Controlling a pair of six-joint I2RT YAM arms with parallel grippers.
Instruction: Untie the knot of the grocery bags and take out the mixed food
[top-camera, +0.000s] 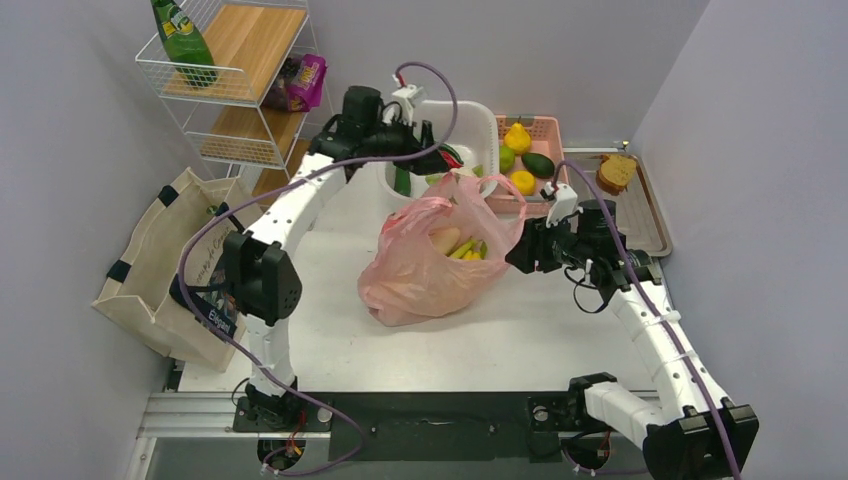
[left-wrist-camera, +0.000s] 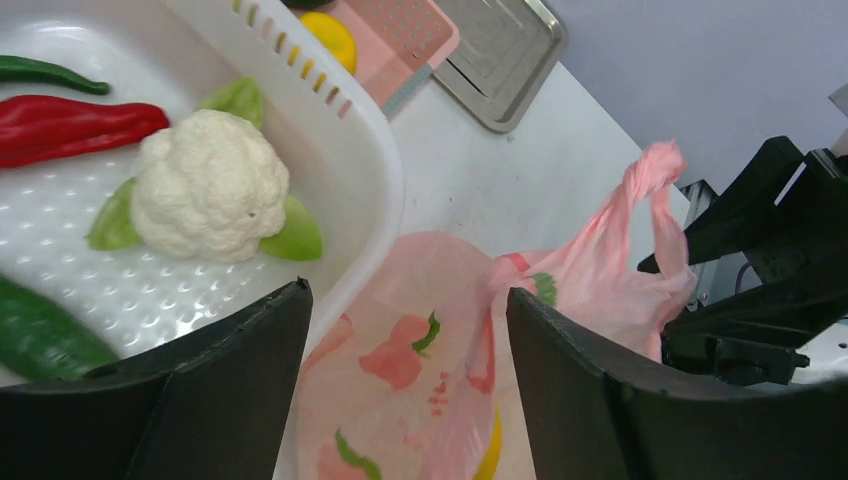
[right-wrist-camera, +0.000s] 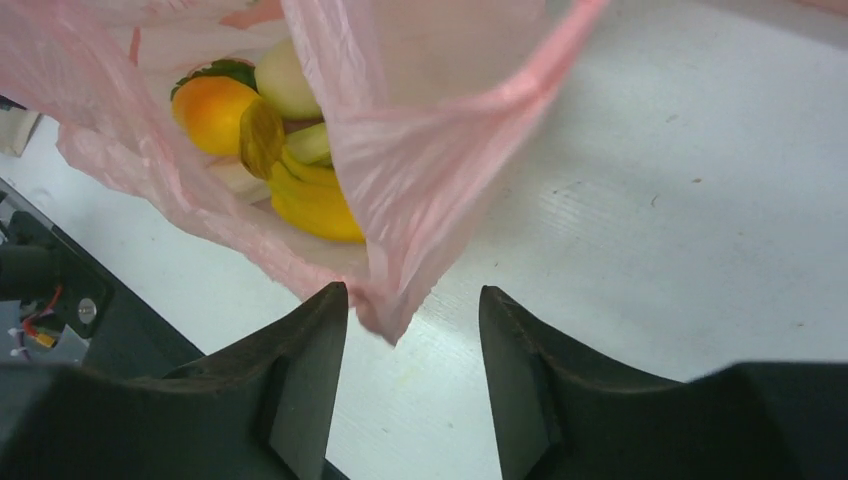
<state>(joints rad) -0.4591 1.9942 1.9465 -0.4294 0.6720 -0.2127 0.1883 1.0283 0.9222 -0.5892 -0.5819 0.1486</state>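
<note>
Slumping on its side at the middle of the table (top-camera: 400, 350), the pink bag (top-camera: 425, 265) lies with its mouth gaping toward the far right. Through that opening the right wrist view shows yellow bananas (right-wrist-camera: 310, 200) and an orange fruit (right-wrist-camera: 212, 112) resting inside, with a pale rounded piece just beyond them that is too hidden to name. One handle loop (left-wrist-camera: 660, 190) stands up loose on the bag's right side, close to the right arm.

The left gripper (left-wrist-camera: 405, 385) hovers over the far edge of the bag, where the thin plastic meets the near rim of the white basket (left-wrist-camera: 385, 170). Its fingers are spread wide and nothing sits between them but the bag below. A cauliflower (left-wrist-camera: 210, 185) and a red pepper (left-wrist-camera: 70, 125) lie in that basket.

The right gripper (right-wrist-camera: 412, 295) is at the bag's right side, well above the table. Its fingers stand apart at a moderate width, and a flap of the bag's rim hangs down into the gap; the plastic is not pinched, and I cannot tell whether it brushes a finger.

The canvas tote (top-camera: 160, 260) leans at the table's left edge, well apart from the pink bag. The green bottle (top-camera: 183, 40) lies on the top level of the wire shelf (top-camera: 250, 90) at the far left.
</note>
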